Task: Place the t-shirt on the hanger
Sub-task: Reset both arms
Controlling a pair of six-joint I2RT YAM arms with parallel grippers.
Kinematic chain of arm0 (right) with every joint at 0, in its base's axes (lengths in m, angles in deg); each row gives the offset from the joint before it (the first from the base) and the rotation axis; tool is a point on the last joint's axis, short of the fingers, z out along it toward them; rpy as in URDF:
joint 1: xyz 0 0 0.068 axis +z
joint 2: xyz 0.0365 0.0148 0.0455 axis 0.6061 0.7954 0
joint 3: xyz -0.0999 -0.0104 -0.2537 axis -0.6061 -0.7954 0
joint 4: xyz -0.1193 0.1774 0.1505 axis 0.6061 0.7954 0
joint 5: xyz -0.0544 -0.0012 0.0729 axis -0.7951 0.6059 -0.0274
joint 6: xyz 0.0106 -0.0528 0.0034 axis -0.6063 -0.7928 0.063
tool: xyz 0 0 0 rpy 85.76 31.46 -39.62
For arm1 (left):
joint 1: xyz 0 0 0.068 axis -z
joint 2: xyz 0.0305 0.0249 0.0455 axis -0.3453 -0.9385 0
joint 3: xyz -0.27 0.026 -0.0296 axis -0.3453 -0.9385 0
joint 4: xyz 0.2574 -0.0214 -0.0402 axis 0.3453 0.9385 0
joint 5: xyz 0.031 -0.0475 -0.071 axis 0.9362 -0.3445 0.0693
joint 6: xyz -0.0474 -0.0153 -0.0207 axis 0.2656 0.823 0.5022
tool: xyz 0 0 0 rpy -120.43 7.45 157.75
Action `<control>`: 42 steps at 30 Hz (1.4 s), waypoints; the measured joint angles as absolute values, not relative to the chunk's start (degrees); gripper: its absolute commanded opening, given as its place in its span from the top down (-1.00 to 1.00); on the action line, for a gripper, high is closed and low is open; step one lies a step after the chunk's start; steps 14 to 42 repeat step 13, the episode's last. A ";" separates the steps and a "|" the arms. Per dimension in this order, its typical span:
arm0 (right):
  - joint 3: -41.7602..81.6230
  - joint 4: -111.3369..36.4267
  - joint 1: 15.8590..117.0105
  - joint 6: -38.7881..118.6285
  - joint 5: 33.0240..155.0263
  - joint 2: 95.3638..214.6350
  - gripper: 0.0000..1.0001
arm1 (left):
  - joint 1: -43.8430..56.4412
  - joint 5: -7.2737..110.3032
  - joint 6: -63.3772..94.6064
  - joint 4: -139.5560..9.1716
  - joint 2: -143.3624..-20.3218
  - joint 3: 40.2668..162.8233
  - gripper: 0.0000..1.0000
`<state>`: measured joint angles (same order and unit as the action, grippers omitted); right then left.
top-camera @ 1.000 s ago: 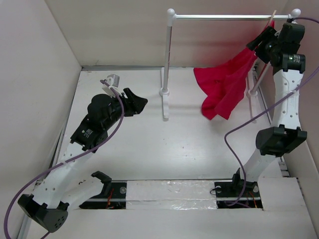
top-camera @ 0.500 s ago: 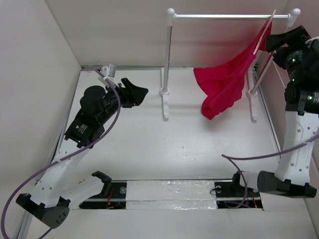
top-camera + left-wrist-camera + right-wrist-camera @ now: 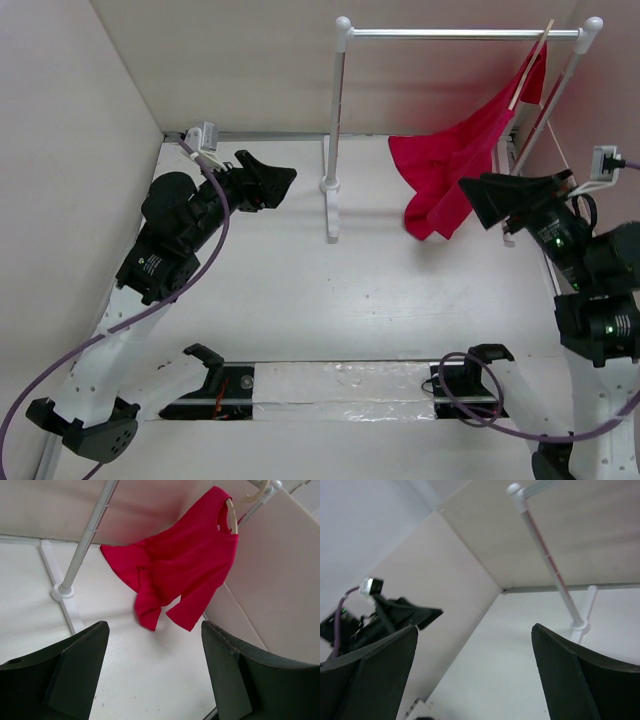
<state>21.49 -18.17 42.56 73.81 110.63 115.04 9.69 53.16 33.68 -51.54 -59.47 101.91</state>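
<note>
The red t-shirt (image 3: 455,160) hangs on the pale wooden hanger (image 3: 531,62), whose hook sits on the rack bar at the far right. The left wrist view shows the t-shirt (image 3: 185,565) draped from the hanger (image 3: 234,516) at its neck. My left gripper (image 3: 272,182) is open and empty at the far left, well apart from the shirt; it also shows in its own wrist view (image 3: 155,630). My right gripper (image 3: 478,198) is open and empty, just right of the shirt's lower part in the top view, pointing left; its own view (image 3: 475,630) shows no shirt.
The white rack has a metal bar (image 3: 460,34), a left post (image 3: 335,130) with a foot on the table and a right post (image 3: 560,95). Beige walls close in the left, back and right sides. The left arm shows in the right wrist view (image 3: 380,615).
My right gripper has let go near the hanger at the rack's top right and swung up and toward the front to beside the shirt's hem. My left arm has lifted slightly toward the back.
</note>
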 measured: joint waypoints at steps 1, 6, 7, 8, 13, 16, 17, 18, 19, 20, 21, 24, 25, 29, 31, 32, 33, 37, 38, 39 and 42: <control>20.02 -18.78 42.89 74.14 111.84 113.29 -1.00 | 9.71 53.16 33.92 -51.62 -59.12 101.91 -0.44; 13.94 -18.17 43.64 75.34 115.44 108.11 -1.00 | 9.71 53.69 35.32 -51.91 -57.13 100.95 -0.42; 13.27 -17.47 43.99 75.32 115.64 107.85 -1.00 | 9.69 53.82 35.78 -51.95 -56.81 100.42 -0.42; 12.59 -16.73 44.58 75.10 115.73 107.65 -1.00 | 9.69 53.84 36.24 -52.11 -56.52 99.70 -0.41; 12.06 -11.40 48.44 72.61 114.72 107.65 -1.00 | 9.69 54.04 39.32 -52.52 -56.37 95.92 -0.43; 12.06 -11.40 48.44 72.61 114.72 107.65 -1.00 | 9.69 54.04 39.32 -52.52 -56.37 95.92 -0.43; 12.06 -11.40 48.44 72.61 114.72 107.65 -1.00 | 9.69 54.04 39.32 -52.52 -56.37 95.92 -0.43; 12.06 -11.40 48.44 72.61 114.72 107.65 -1.00 | 9.69 54.04 39.32 -52.52 -56.37 95.92 -0.43; 12.06 -11.40 48.44 72.61 114.72 107.65 -1.00 | 9.69 54.04 39.32 -52.52 -56.37 95.92 -0.43; 12.06 -11.40 48.44 72.61 114.72 107.65 -1.00 | 9.69 54.04 39.32 -52.52 -56.37 95.92 -0.43; 12.06 -11.40 48.44 72.61 114.72 107.65 -1.00 | 9.69 54.04 39.32 -52.52 -56.37 95.92 -0.43; 12.06 -11.40 48.44 72.61 114.72 107.65 -1.00 | 9.69 54.04 39.32 -52.52 -56.37 95.92 -0.43; 12.06 -11.40 48.44 72.61 114.72 107.65 -1.00 | 9.69 54.04 39.32 -52.52 -56.37 95.92 -0.43; 12.06 -11.40 48.44 72.61 114.72 107.65 -1.00 | 9.69 54.04 39.32 -52.52 -56.37 95.92 -0.43; 12.06 -11.40 48.44 72.61 114.72 107.65 -1.00 | 9.69 54.04 39.32 -52.52 -56.37 95.92 -0.43; 12.06 -11.40 48.44 72.61 114.72 107.65 -1.00 | 9.69 54.04 39.32 -52.52 -56.37 95.92 -0.43; 12.06 -11.40 48.44 72.61 114.72 107.65 -1.00 | 9.69 54.04 39.32 -52.52 -56.37 95.92 -0.43; 12.06 -11.40 48.44 72.61 114.72 107.65 -1.00 | 9.69 54.04 39.32 -52.52 -56.37 95.92 -0.43; 12.06 -11.40 48.44 72.61 114.72 107.65 -1.00 | 9.69 54.04 39.32 -52.52 -56.37 95.92 -0.43; 12.06 -11.40 48.44 72.61 114.72 107.65 -1.00 | 9.69 54.04 39.32 -52.52 -56.37 95.92 -0.43; 12.06 -11.40 48.44 72.61 114.72 107.65 -1.00 | 9.69 54.04 39.32 -52.52 -56.37 95.92 -0.43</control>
